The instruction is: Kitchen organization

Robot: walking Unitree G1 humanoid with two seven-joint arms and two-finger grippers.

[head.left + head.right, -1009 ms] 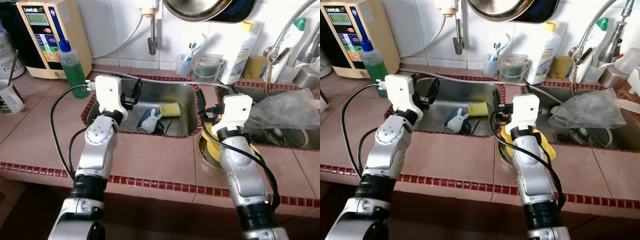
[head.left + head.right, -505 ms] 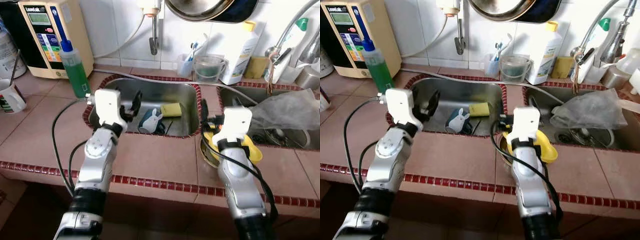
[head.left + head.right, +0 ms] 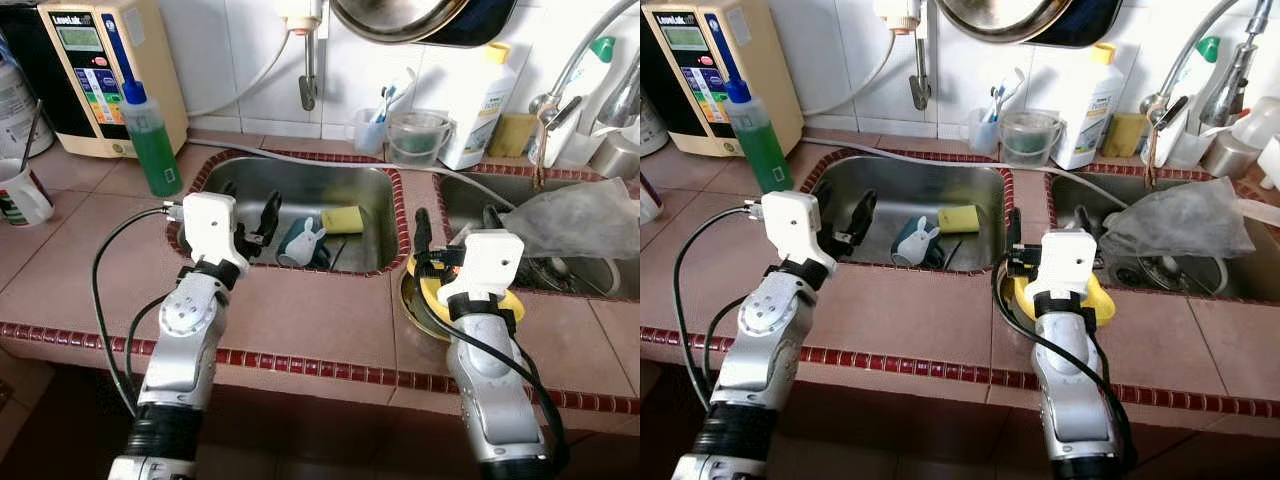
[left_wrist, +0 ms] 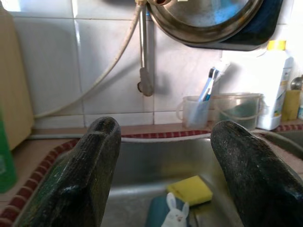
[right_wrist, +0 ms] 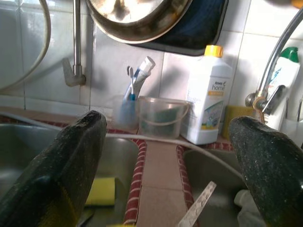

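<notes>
Kitchen counter with a double sink, seen from above the robot's arms. The left gripper point(image 3: 248, 215) hovered at the near left rim of the left sink basin point(image 3: 300, 180), its two black fingers point(image 4: 80, 175) spread wide apart and holding nothing. Inside that basin lay a yellow sponge point(image 3: 340, 219) and, just beside it, a teal cup with a white rabbit figure point(image 3: 300, 243).

The right gripper point(image 3: 452, 225) stood over the tiled strip between the two basins, its fingers point(image 5: 57, 165) likewise parted and empty. Directly under its wrist sat a yellow object point(image 3: 438, 293) in a round metal dish point(image 3: 412, 308) on the counter; what the yellow object was could not be told. A crumpled clear plastic bag point(image 3: 580, 215) rested in the right sink basin point(image 3: 1160, 190).

Along the back wall stood a clear tumbler with toothbrushes point(image 3: 368, 125), a clear plastic container point(image 3: 415, 137), and a white detergent bottle with a yellow cap point(image 3: 482, 105). At the far left stood a green soap bottle with a blue cap point(image 3: 148, 140), a beige water appliance point(image 3: 95, 70) behind it, and a white mug point(image 3: 20, 192) near the edge. A metal pan point(image 3: 410, 18) hung on the tiles above.
</notes>
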